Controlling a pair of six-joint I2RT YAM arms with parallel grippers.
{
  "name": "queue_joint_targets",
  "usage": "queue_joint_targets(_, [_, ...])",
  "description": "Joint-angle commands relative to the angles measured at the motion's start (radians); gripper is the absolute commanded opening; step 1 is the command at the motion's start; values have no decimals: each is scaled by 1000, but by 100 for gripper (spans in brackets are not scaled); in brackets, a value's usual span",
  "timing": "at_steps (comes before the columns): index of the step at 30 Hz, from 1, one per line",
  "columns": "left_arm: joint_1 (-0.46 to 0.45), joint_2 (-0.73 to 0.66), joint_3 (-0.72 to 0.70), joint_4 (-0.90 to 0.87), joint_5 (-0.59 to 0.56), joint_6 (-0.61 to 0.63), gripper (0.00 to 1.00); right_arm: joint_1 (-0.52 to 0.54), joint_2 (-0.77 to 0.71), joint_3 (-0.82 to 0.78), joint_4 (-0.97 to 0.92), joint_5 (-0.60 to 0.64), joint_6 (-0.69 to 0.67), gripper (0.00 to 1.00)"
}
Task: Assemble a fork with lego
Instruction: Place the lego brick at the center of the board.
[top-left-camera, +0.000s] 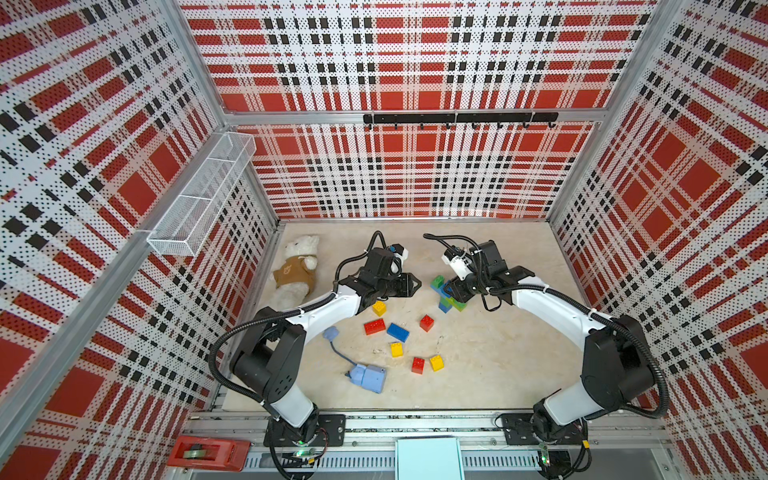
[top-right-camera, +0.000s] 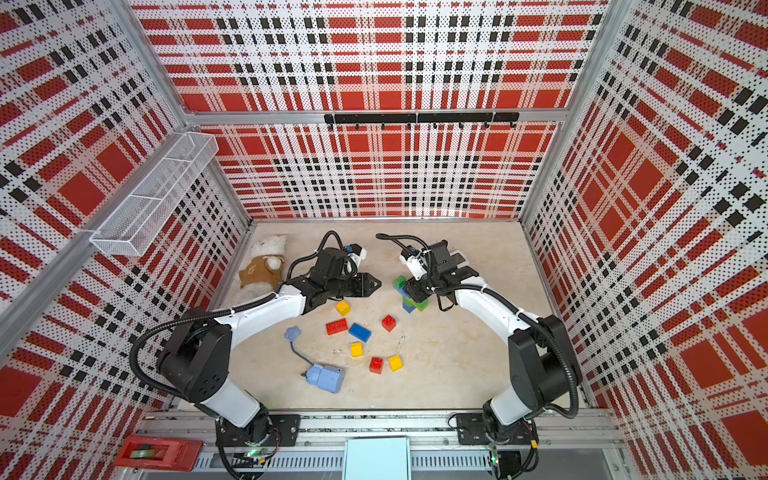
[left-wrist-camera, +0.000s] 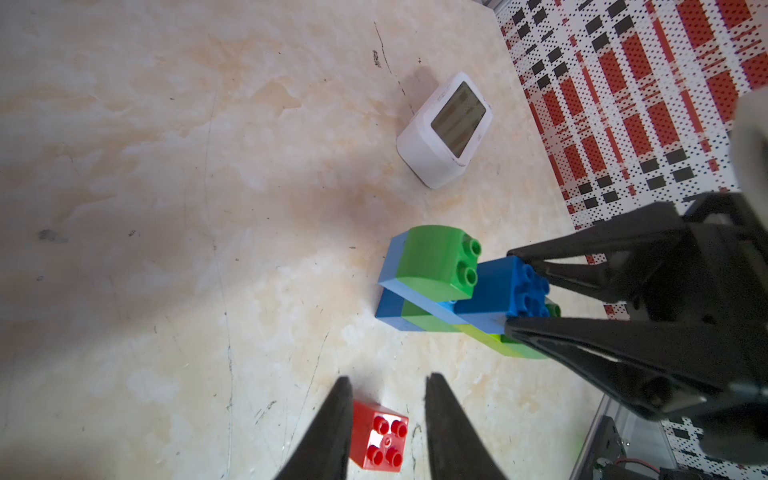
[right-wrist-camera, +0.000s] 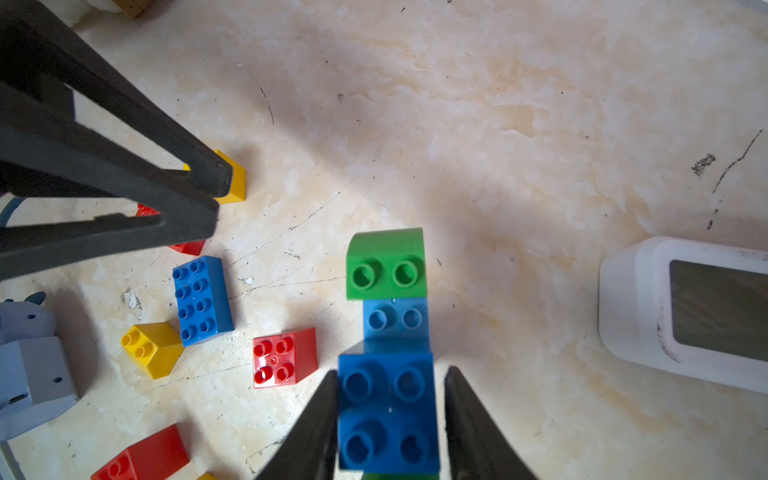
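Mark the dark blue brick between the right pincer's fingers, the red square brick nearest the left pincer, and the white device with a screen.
dark blue brick (right-wrist-camera: 388, 411): right wrist view, studded top.
red square brick (left-wrist-camera: 382, 439): left wrist view, studded top.
white device (left-wrist-camera: 459, 118): left wrist view, screen.

Both top views are bright and evenly lit from overhead, and my arms cast only soft, short shadows on the pale table (top-left-camera: 498, 365). The plaid walls (top-left-camera: 104, 166) bow outward toward the frame edges, bent by the wide lens.

In the left wrist view a broad, soft shade lies across the table and a white glare spot sits on the red brick (left-wrist-camera: 380, 440). The fingers (left-wrist-camera: 328, 436) of my left gripper (left-wrist-camera: 388, 378) look black and soft-edged, close to the lens.

In the right wrist view the fingers (right-wrist-camera: 316, 436) of my right gripper (right-wrist-camera: 391, 370) blur likewise. The blue brick (right-wrist-camera: 388, 411) between them is sharp, though it is dimmed by my own shadow.
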Motion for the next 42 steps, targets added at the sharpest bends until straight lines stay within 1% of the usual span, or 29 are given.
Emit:
queue_joint_targets(1, [-5,-2,2,27,-1,-5,34,12,4,10,-3,28,-30,39])
queue_joint_targets(6, [-6,1,4,28,2,-3,34,29,-2,-8,-13,64,-40,33])
queue_joint_targets(8, [-6,3,7,27,4,-2,34,36,4,-9,-28,79,-48,28])
queue_joint_targets(11, [-6,4,9,27,6,1,34,45,8,-15,-38,93,-53,24])
queue_joint_targets(15, [-2,7,13,27,11,3,34,46,13,-22,-53,92,-54,19])
queue_joint_targets(18, [14,2,13,28,27,4,34,45,-1,-22,-47,82,-50,18])
queue_joint_targets(21, [35,-15,13,29,34,10,37,38,-16,18,-47,30,-40,17])
queue_joint_targets(23, [55,-26,10,29,45,16,41,20,-11,60,-59,-42,-41,17])
queue_joint_targets(24, [64,-30,10,34,62,14,45,10,-3,81,-73,-74,-51,17])
queue_joint_targets(27, [90,-32,13,87,162,6,61,-29,36,148,-136,-179,-94,16])
queue_joint_targets(30, [103,-15,36,110,214,7,74,-84,77,192,-153,-319,-120,15])
queue_joint_targets(32, [107,17,66,103,222,24,80,-116,123,241,-182,-411,-141,14])
queue_joint_targets(35, [121,75,111,99,244,29,87,-147,220,342,-270,-490,-188,14])
queue_joint_targets(36, [122,88,123,99,242,33,91,-153,250,378,-301,-502,-202,14])
queue_joint_targets(37, [121,96,131,99,232,40,99,-160,282,410,-327,-516,-212,15])
queue_joint_targets(42, [120,122,139,100,213,66,99,-185,410,538,-404,-604,-240,15])
